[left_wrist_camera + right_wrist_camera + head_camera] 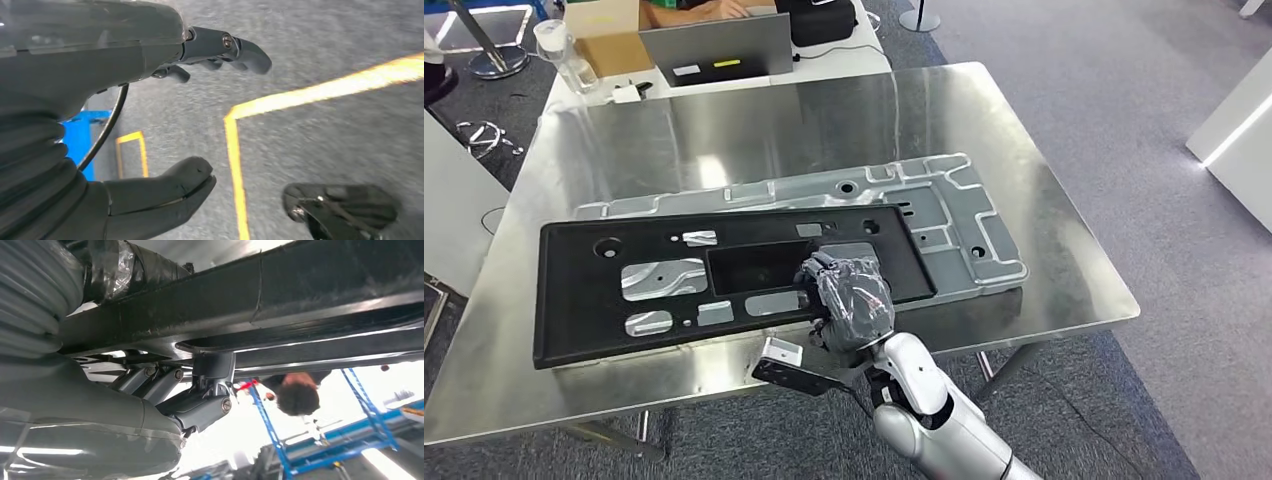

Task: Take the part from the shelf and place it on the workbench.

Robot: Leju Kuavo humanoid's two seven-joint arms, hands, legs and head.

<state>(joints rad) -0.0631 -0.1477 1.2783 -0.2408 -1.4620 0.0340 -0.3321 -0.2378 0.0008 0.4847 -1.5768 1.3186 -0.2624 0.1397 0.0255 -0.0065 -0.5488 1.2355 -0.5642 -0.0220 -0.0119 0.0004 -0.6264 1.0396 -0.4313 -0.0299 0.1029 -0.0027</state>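
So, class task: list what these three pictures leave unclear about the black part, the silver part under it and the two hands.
- Head view: the right hand covers the black part at its near edge, hiding the contact.
- Head view: the black part hides much of the silver part.
- Right wrist view: the black part runs past the picture's edges; the fingers reach under it, tips hidden.
- Left wrist view: the left hand hangs over blurred floor, holding nothing.

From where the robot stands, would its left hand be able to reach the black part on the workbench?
Probably not at once: the left hand hangs open over the floor, away from the workbench, while the right hand grips the black part.
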